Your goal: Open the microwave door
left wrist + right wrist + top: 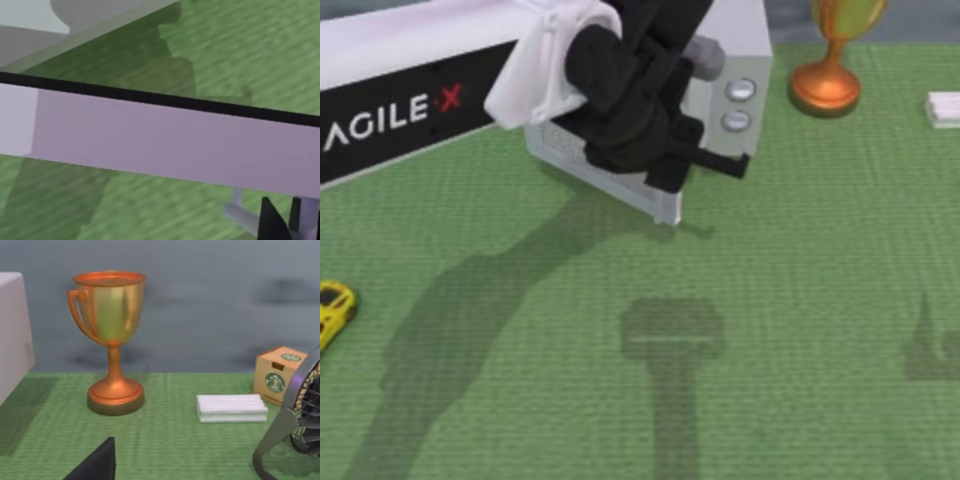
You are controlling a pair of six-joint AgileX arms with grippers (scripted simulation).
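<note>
At flat grey microwave door (610, 180), ajar: left pincer (735, 165), grip state unclear.

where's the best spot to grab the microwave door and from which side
Probably the free outer edge of the light grey microwave door, which stands swung partly out from the boxy grey microwave. Come from the table's front, where the left gripper is, fingers straddling the thin panel; the far end is hinged.
</note>
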